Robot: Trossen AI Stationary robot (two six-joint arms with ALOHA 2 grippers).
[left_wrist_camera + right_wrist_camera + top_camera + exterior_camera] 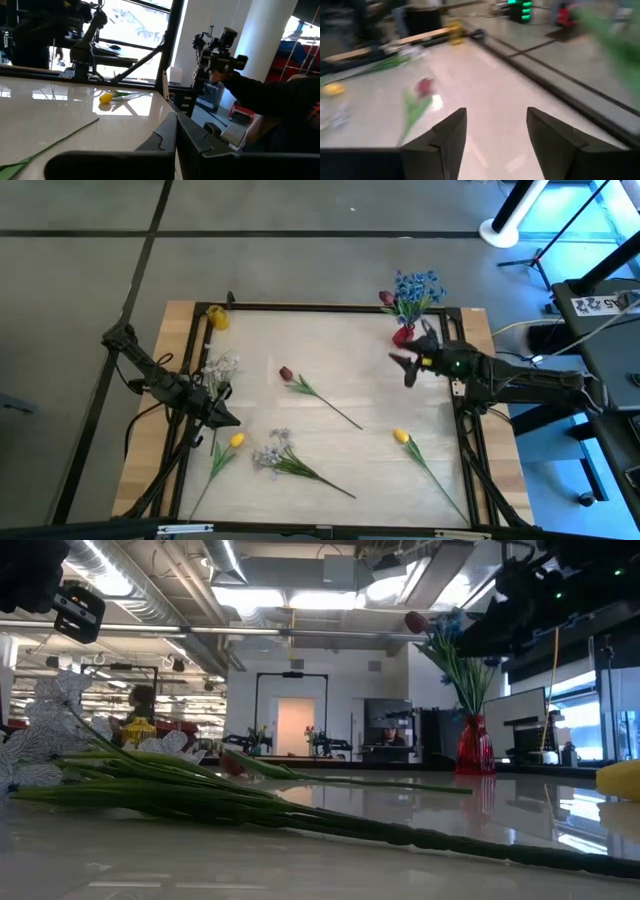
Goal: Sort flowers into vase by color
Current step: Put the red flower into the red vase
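Red glass forms the vase [403,335] that stands near the far right corner of the tabletop [340,380], upright, close to the far edge. It holds a bunch of blue flowers [417,288] on green stems, and a dark red tulip bud [386,298] leans out of the same vase beside them. In the low view the vase [474,748] shows its stems rising straight from its neck, with the blue heads [450,625] and the red bud [415,621] at the top.

Just in front of the vase, near the right edge, the right gripper [407,367] hovers above the tabletop with its two fingers [442,140] spread apart and nothing between them.

The other flowers lie flat on the tabletop. A red tulip [287,374] rests near the middle, its stem running toward the near right. A yellow tulip [401,436] lies toward the near right corner. Another yellow tulip [237,440] lies near the left edge, and a pale spray [273,452] lies beside it toward the near edge. A second pale spray [220,367] lies by the left edge, farther back. A yellow object [217,318] sits at the far left corner; what it is cannot be told.

The left gripper [226,418] waits over the left edge, between the pale spray and the yellow tulip, its fingers [165,145] pressed together and holding nothing.
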